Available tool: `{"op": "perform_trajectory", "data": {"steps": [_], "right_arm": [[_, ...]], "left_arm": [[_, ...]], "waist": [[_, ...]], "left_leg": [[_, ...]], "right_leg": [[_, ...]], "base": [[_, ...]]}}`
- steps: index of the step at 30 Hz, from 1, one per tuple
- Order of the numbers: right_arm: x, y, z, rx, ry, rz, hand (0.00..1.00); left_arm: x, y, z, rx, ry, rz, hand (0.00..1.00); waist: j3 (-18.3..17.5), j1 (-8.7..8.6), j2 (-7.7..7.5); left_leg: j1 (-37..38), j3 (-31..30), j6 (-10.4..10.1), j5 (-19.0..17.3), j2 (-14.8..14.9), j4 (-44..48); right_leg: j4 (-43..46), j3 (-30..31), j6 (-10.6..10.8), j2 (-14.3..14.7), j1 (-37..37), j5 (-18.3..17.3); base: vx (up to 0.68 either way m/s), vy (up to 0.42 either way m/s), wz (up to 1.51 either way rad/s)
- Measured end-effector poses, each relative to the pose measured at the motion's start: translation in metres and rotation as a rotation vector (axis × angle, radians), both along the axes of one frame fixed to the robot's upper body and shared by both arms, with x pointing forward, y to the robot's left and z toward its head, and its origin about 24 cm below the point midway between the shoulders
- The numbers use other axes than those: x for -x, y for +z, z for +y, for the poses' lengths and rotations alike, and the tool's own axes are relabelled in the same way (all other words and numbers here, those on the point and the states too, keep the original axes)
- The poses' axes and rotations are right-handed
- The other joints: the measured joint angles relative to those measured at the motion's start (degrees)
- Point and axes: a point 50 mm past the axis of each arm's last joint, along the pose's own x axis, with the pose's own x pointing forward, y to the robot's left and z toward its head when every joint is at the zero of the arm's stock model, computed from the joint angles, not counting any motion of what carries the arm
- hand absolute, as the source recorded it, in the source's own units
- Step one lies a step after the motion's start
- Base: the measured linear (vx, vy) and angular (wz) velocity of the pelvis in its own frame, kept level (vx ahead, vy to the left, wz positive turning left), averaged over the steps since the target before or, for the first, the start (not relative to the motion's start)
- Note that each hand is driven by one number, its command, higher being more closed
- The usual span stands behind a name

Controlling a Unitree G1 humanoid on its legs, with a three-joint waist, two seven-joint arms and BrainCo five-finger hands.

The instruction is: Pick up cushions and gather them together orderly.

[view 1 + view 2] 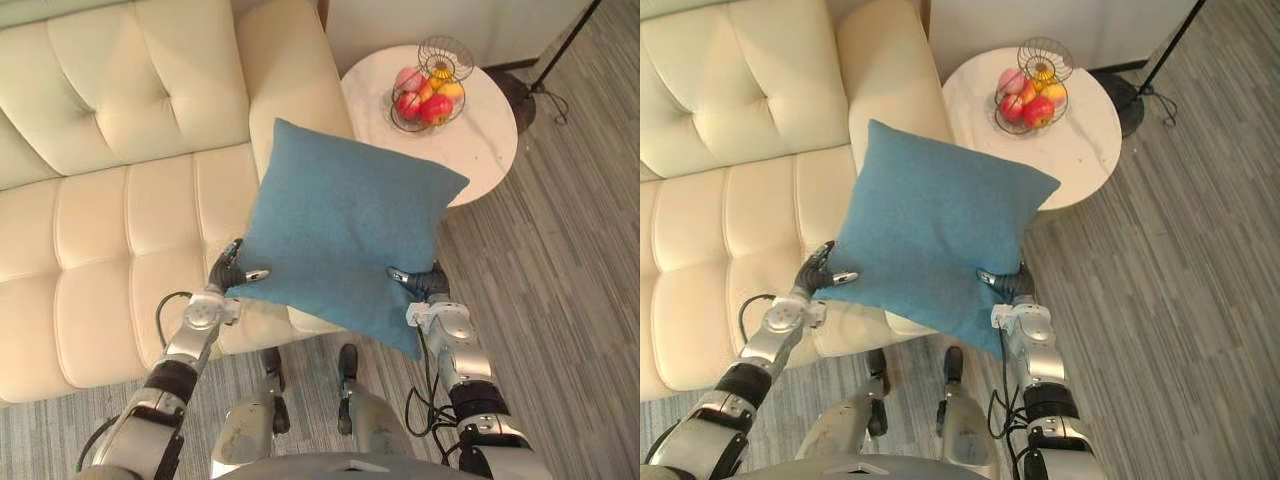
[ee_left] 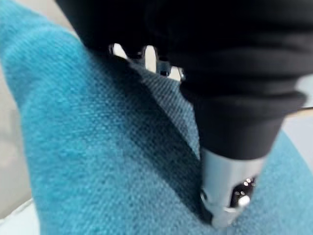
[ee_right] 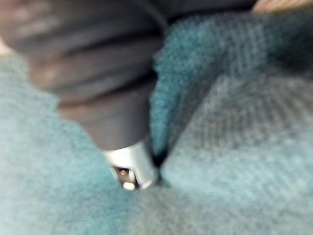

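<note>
1. Cushion [image 1: 345, 230] held above sofa [image 1: 100, 230] front edge; left hand [image 1: 232, 270] and right hand [image 1: 420, 282] each pinch an edge, thumbs on top.
2. Judged soft, light, floppy; best gripped at opposite edges.

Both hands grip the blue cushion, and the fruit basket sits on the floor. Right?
No: the left eye view shows the basket on the round table instead. The left hand and right hand do grip the cushion.
</note>
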Motion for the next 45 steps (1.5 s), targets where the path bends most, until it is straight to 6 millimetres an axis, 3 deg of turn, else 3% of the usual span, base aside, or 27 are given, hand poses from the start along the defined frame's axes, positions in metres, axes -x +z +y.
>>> {"op": "perform_trajectory", "data": {"steps": [1,2,10,17,22,30,36,39,41,42,43,44,45], "right_arm": [[-0.002,0.003,-0.001,0.006,0.0,-0.011,1.0],[-0.004,0.006,-0.001,0.012,0.003,-0.021,1.0],[-0.012,0.022,0.007,0.03,0.002,-0.09,1.0],[0.0,0.022,0.007,0.021,-0.034,-0.115,1.0],[0.02,0.006,0.01,-0.004,-0.049,-0.073,1.0],[0.046,0.001,0.015,0.042,-0.018,-0.059,1.0],[0.058,0.002,0.032,0.074,0.054,-0.067,1.0],[0.055,0.013,0.039,0.058,0.068,-0.119,1.0],[0.05,0.02,0.044,0.048,0.077,-0.151,1.0],[0.05,0.024,0.044,0.051,0.077,-0.17,1.0],[0.048,0.028,0.044,0.054,0.081,-0.184,1.0],[0.047,0.029,0.044,0.057,0.082,-0.189,1.0],[0.047,0.029,0.043,0.06,0.08,-0.189,1.0]], "left_arm": [[-0.004,0.004,-0.001,-0.006,-0.006,-0.009,0.0],[-0.008,0.006,-0.004,-0.015,-0.017,-0.012,1.0],[-0.028,0.026,-0.007,-0.065,-0.028,-0.058,1.0],[-0.025,0.034,-0.018,-0.022,-0.053,-0.108,1.0],[0.003,0.026,-0.027,0.095,-0.054,-0.124,1.0],[0.042,0.017,-0.029,0.243,0.006,-0.129,1.0],[0.076,0.022,-0.022,0.356,0.128,-0.17,1.0],[0.082,0.031,-0.018,0.385,0.18,-0.214,1.0],[0.083,0.036,-0.014,0.396,0.214,-0.239,1.0],[0.083,0.036,-0.015,0.405,0.218,-0.245,1.0],[0.084,0.036,-0.014,0.412,0.231,-0.247,1.0],[0.085,0.035,-0.016,0.429,0.243,-0.244,1.0],[0.085,0.035,-0.016,0.432,0.243,-0.243,1.0]], "waist": [[0.03,-0.16,-0.02],[0.11,-0.18,-0.11],[2.25,-0.28,-0.94],[2.51,-0.28,-0.93],[2.43,-0.2,-0.78],[1.79,-0.81,0.23],[-0.69,-0.35,3.94],[-1.2,1.34,4.73],[-1.85,1.37,4.4],[-2.35,1.28,4.2],[-2.4,1.37,4.3],[-3.01,1.1,5.17],[-3.47,0.87,5.86]], "left_leg": [[-1.51,-0.01,0.21,-0.25,-0.04,1.44],[-2.51,0.03,0.41,-0.52,-0.04,2.49],[-5.38,1.08,0.16,-1.59,0.24,5.82],[-5.24,1.11,-0.03,-1.45,0.25,5.69],[-0.4,0.73,0.12,-1.05,-0.03,3.58],[5.68,-2.53,-0.53,-0.57,-0.86,0.3],[8.74,-8.71,-0.7,-0.54,-1.76,0.65],[7.04,-11.62,-1.72,-1.15,-1.77,4.36],[4.67,-6.21,-3.42,-7.42,0.07,7.33],[2.35,-0.68,-2.06,-9.93,2.18,12.66],[1.35,3.7,-1.13,-11.52,5.56,18.68],[1.61,7.97,-1.15,-12.13,11.14,23.71],[1.82,9.22,-0.87,-11.66,13.1,24.1]], "right_leg": [[0.36,0.0,0.01,-0.37,-0.98,0.01],[0.8,0.06,0.01,-0.45,-1.79,0.0],[4.36,1.49,0.06,-1.16,-5.35,-0.06],[4.96,1.41,-0.01,-1.26,-5.5,-0.24],[1.83,0.58,0.11,-1.11,0.11,-0.3],[-0.8,-2.54,0.54,-1.17,7.55,-1.53],[-0.04,-8.87,0.64,-1.61,13.73,-4.32],[3.62,-13.25,0.31,-2.49,14.43,-6.64],[4.45,-16.35,0.13,-3.8,14.29,-6.61],[4.48,-17.89,0.11,-4.92,14.02,-6.5],[5.17,-18.28,0.22,-5.72,13.94,-6.43],[6.35,-19.22,0.47,-6.42,13.96,-6.35],[6.81,-19.68,0.64,-6.43,13.93,-6.26]], "base": [[-0.01,0.047,0.04],[-0.02,0.044,0.02],[-0.07,0.02,-0.06],[0.0,0.005,0.0],[0.1,0.002,0.03],[0.12,0.0,0.2],[0.07,-0.01,0.52],[-0.03,-0.013,0.76],[-0.09,0.026,0.86],[-0.07,0.1,0.63],[-0.05,0.174,0.53],[-0.03,0.19,0.28],[-0.01,0.258,0.43]]}}
